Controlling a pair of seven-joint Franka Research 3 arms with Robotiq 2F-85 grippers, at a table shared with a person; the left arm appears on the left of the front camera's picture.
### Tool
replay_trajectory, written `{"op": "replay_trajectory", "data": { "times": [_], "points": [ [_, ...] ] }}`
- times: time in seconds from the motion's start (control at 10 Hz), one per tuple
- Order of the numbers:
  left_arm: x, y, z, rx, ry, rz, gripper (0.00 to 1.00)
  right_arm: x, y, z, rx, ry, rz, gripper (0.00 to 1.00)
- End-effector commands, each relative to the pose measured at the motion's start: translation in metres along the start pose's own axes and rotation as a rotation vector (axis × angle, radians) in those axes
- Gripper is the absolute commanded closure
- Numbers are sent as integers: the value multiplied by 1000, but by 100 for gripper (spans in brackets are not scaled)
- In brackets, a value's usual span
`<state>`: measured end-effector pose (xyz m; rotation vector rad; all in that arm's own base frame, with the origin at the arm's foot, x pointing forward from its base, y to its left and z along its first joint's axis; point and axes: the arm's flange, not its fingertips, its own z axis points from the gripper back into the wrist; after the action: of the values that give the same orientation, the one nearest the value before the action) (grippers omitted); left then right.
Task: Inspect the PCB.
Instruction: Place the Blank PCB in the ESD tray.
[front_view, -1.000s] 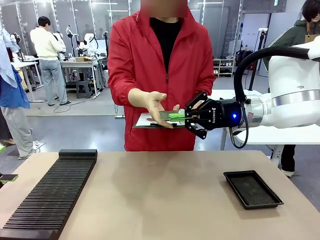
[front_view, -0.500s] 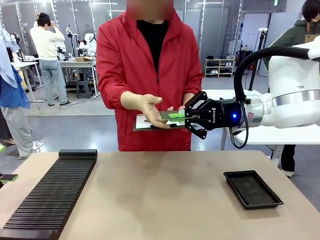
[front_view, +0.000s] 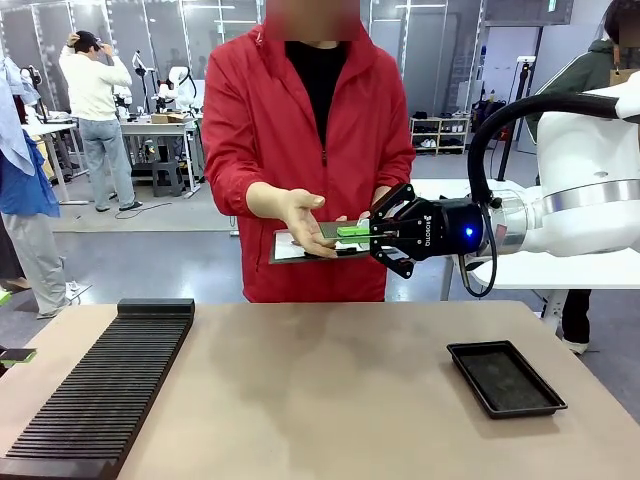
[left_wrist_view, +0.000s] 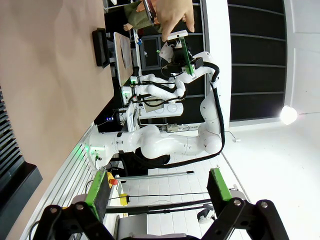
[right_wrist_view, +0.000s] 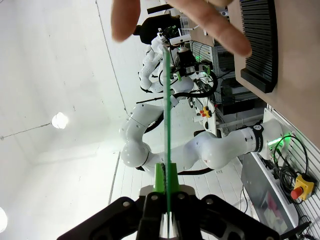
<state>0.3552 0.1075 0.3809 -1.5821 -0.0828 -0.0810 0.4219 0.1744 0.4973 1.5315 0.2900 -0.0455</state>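
The PCB (front_view: 352, 231), a thin green board, is held level at chest height over the table's far edge, with my right gripper (front_view: 372, 235) shut on its near end. In the right wrist view the PCB (right_wrist_view: 166, 115) shows edge-on as a thin green line rising from the shut right gripper (right_wrist_view: 166, 192). The person's open hand (front_view: 300, 217) lies palm up at the board's far end, above a white-papered clipboard (front_view: 290, 248) in their other hand. My left gripper (left_wrist_view: 157, 180) is open and holds nothing, its green pads (left_wrist_view: 98, 186) wide apart.
A black shallow tray (front_view: 505, 378) lies on the table at the right. A long black slotted rack (front_view: 100, 390) runs along the left side. The person in a red jacket (front_view: 300, 120) stands at the far edge. The table's middle (front_view: 320, 390) is bare.
The person has shifted slightly sideways behind the table while their hand stays at the board. My right gripper and the PCB have not moved.
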Motion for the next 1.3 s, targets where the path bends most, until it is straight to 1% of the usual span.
{"op": "replay_trajectory", "data": {
  "times": [0.0, 0.1, 0.2, 0.3, 0.4, 0.6, 0.7, 0.8, 0.9, 1.0, 1.1, 1.2],
  "points": [
    [0, -1, 1, 5, -4, 1, 0, 0, 2, -2, -6, 9, 2, 100],
    [0, -1, 1, 5, -4, 1, 0, 0, 0, 0, 0, 0, 0, 97],
    [0, -1, 1, 5, -4, 1, 0, -5, -4, 5, -34, 24, 6, 97],
    [0, -1, 1, 5, -4, 1, 0, -11, -10, 16, -89, 27, 25, 97],
    [0, -1, 1, 5, -4, 1, 0, -21, -17, 34, -142, 42, 49, 97],
    [0, -1, 1, 5, -4, 1, 0, -33, -22, 72, -231, 49, 50, 97],
    [0, -1, 1, 5, -4, 1, 0, -40, -25, 89, -291, 41, 61, 97],
    [0, -1, 1, 5, -4, 1, 0, -45, -30, 106, -314, 32, 71, 97],
    [0, -1, 1, 5, -4, 1, 0, -49, -44, 127, -373, -2, 89, 97],
    [0, -1, 1, 5, -4, 1, 0, -49, -55, 146, -399, -29, 77, 97],
    [0, -1, 1, 5, -4, 1, 0, -49, -63, 160, -391, -21, 83, 97],
    [0, -1, 1, 5, -4, 1, 0, -49, -70, 168, -404, -34, 93, 97]
  ]
}}
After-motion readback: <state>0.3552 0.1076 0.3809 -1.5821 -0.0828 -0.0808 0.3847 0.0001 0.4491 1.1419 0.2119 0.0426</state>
